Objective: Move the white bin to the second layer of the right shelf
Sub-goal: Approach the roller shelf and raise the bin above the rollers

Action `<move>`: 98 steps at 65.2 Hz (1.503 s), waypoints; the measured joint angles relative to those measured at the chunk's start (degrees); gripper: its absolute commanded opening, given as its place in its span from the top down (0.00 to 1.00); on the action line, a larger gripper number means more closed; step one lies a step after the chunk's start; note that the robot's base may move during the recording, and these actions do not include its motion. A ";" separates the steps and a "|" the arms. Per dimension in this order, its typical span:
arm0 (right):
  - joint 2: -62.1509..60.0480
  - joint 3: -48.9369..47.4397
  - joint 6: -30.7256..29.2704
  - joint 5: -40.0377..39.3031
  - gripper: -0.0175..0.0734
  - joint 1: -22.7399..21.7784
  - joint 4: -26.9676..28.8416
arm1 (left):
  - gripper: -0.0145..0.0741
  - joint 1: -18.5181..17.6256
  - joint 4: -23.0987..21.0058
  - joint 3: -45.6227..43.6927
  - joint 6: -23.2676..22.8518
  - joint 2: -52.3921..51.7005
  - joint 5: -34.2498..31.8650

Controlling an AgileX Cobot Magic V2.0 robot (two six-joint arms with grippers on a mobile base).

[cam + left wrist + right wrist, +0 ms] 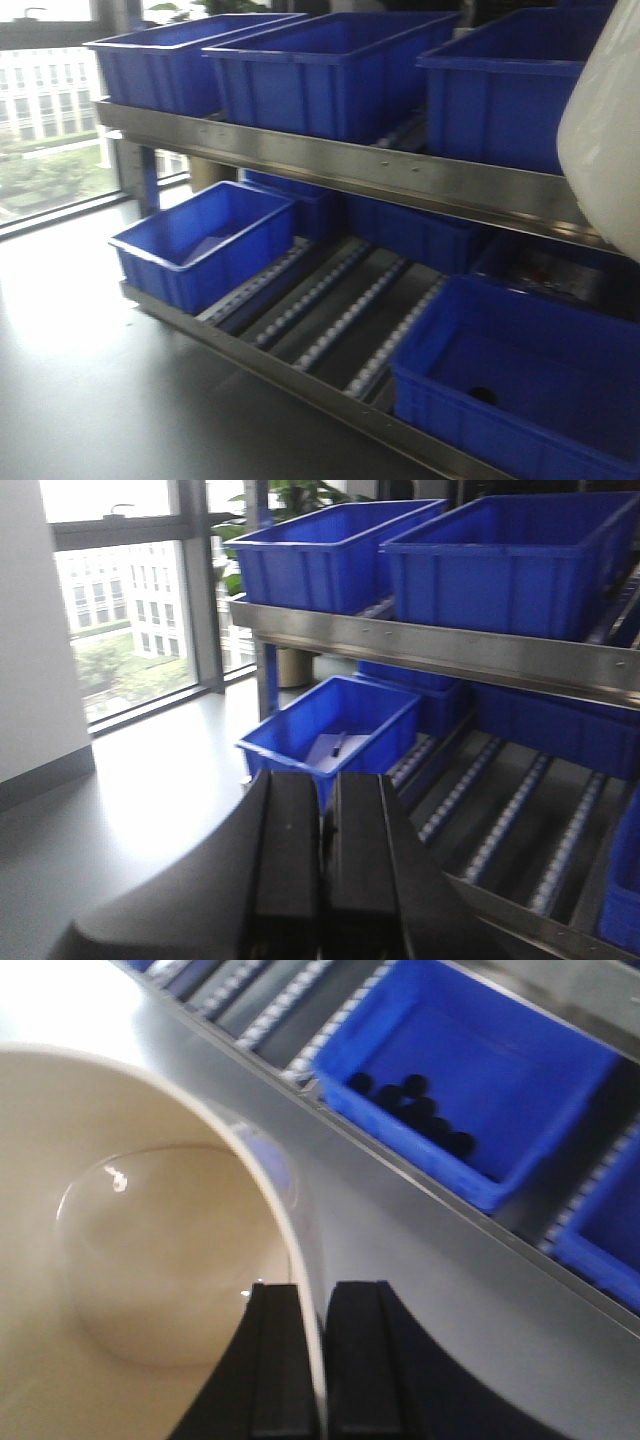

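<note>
The white bin (605, 140) hangs at the right edge of the front view, in front of the shelf's upper steel rail. In the right wrist view its glossy cream inside (150, 1230) fills the left half and looks empty. My right gripper (317, 1288) is shut on the bin's rim, one finger inside the wall and one outside. The shelf level with bare roller rails (330, 300) lies below the top row of crates, and shows in the left wrist view too (510, 810). My left gripper (326, 777) is shut with nothing in it, facing the shelf's left end.
Three blue crates (330, 70) fill the top level. On the roller level, one blue crate (200, 245) sits at the left and another (520, 380) at the right, with several black round things (420, 1110) in it. Windows (50, 120) line the left.
</note>
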 measured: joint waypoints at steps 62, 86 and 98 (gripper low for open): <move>0.00 0.00 0.00 0.00 0.73 0.00 0.00 | 0.74 0.00 0.00 0.00 0.00 0.00 0.00; 0.00 0.00 0.00 0.00 0.73 0.00 0.00 | 0.74 0.00 0.00 0.00 0.00 0.00 0.00; 0.00 0.00 0.00 0.00 0.73 0.00 0.00 | 0.74 -1.55 0.00 0.00 0.00 0.00 0.00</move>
